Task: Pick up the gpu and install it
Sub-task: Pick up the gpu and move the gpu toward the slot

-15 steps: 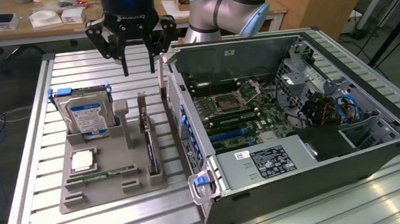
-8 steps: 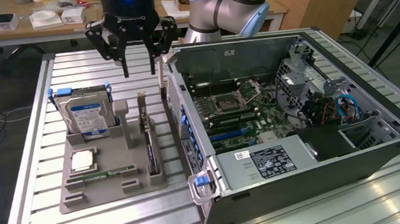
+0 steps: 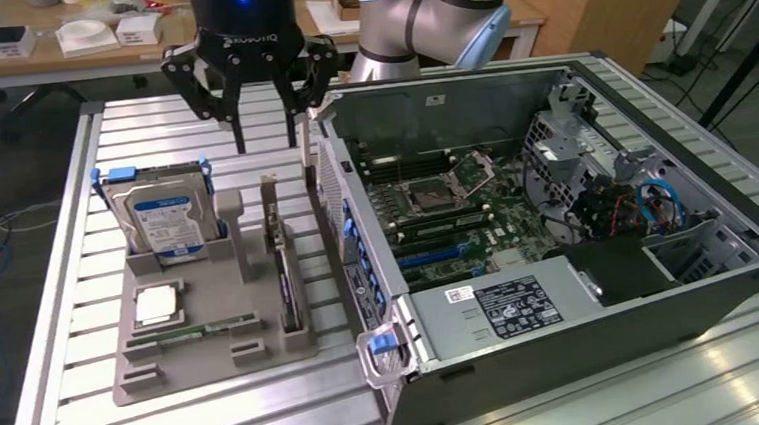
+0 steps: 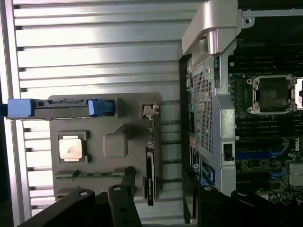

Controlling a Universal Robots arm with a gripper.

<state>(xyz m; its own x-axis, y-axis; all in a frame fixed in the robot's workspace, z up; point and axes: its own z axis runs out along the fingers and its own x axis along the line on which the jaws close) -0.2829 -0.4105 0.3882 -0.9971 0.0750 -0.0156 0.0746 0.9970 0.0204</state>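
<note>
The gpu [image 3: 282,269] is a thin black card standing on edge in a slot of the grey holder [image 3: 276,358], its pale metal bracket at the far end. In the wrist view the gpu [image 4: 150,172] appears edge-on along the holder's side nearest the computer. My gripper [image 3: 266,122] hangs open above the table, over the holder and well above the card, with nothing between its fingers. Its black fingers [image 4: 124,201] frame the card's near end in the wrist view.
An open computer case [image 3: 706,295] lies on the exterior view's right, with its motherboard [image 3: 467,211] exposed. The holder also carries a blue-labelled hard drive [image 3: 166,219], a processor chip [image 3: 156,303] and a green memory stick [image 3: 194,332]. The slatted metal table [image 3: 58,195] ends at the left.
</note>
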